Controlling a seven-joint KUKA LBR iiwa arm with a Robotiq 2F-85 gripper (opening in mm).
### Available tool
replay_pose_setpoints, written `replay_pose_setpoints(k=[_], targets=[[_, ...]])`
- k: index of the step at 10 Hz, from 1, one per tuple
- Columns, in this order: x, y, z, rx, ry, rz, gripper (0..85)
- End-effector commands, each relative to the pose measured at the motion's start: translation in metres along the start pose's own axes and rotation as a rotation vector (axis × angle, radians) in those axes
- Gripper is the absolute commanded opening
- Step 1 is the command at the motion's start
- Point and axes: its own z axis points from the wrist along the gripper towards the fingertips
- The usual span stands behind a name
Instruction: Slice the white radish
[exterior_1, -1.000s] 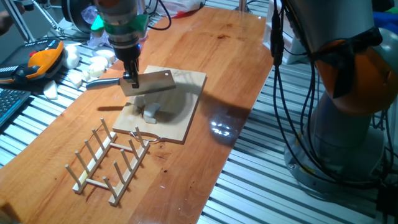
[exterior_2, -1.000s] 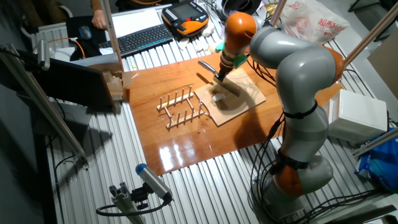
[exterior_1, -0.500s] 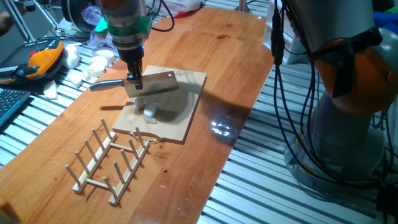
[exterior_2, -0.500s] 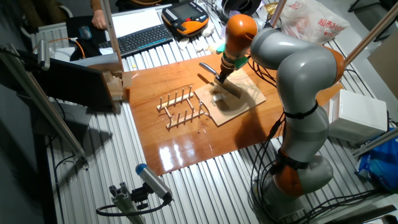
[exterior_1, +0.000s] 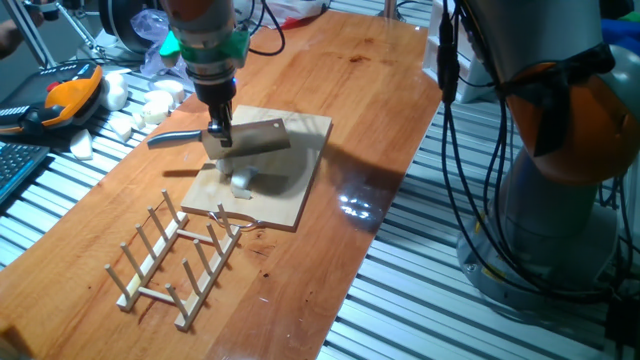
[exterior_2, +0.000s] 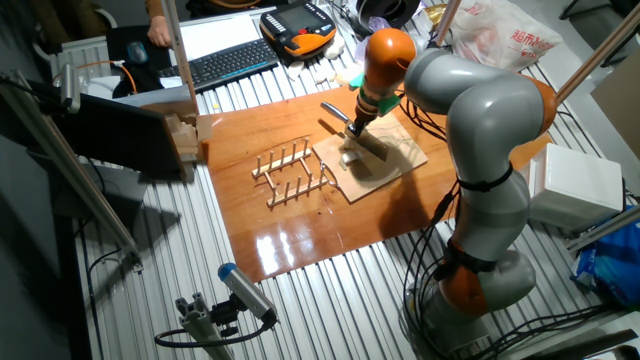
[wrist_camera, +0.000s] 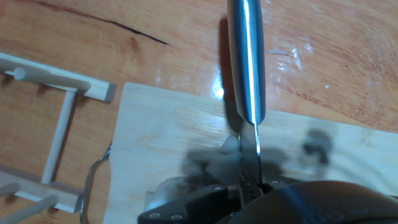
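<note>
Lying below gripper: white radish

A wooden table carries a pale cutting board near its middle, with a wooden peg rack just beside the board's corner. A pile of white chunks lies at the table's edge, partly on the slatted metal bench.

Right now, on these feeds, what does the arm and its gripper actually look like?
The arm is built of rounded silver-grey segments with glossy orange joint bands. Black cables hang along it. Near the wrist sits a green collar. Below that is a narrow, dark gripper. I can make out no readable markings.
</note>
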Motion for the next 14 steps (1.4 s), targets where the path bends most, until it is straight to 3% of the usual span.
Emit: replay_pose_setpoints(k=[1,4,9,10,12,14], targets=[[0.0,0.0,0.002,0.0,0.0,0.0,0.0],[0.003,0.004,0.015,0.0,-0.025,0.007,0.0],[0.001,0.001,0.021,-0.004,-0.05,0.012,0.0],[-0.001,0.001,0.011,-0.02,-0.046,0.032,0.0],[-0.005,-0.003,-0.019,-0.052,-0.003,0.065,0.0],[-0.012,0.008,-0.036,-0.038,0.023,0.097,0.0]])
